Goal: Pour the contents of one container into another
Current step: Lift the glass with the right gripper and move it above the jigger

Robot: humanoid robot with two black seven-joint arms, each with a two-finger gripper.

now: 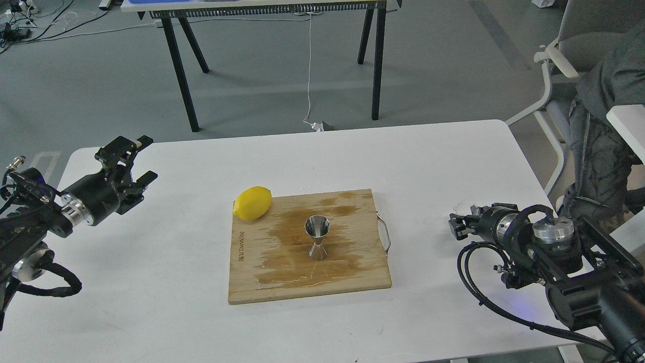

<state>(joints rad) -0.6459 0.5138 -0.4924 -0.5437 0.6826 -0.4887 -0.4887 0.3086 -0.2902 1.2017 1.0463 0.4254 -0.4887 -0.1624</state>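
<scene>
A white table [151,312] carries a wet cutting board [262,282] at its middle. A lemon [253,203] rests on the board's far-left corner; the steel jigger [317,238] stands upright mid-board. Left gripper [142,160] hangs spread near the left edge. Right gripper [457,223], near the right edge, sits against the glass cup [466,207]; its grip I cannot tell

lemon [253,203]: plain bright yellow
jigger [317,237]: shiny silver steel, darker inside the mouth
cutting board [262,277]: light tan wood, fine grain, darker brown wet blotches from its 12 o'clock edge to its middle
table [151,312]: plain white
glass cup [466,207]: clear, colourless
left gripper [142,159]: black
</scene>
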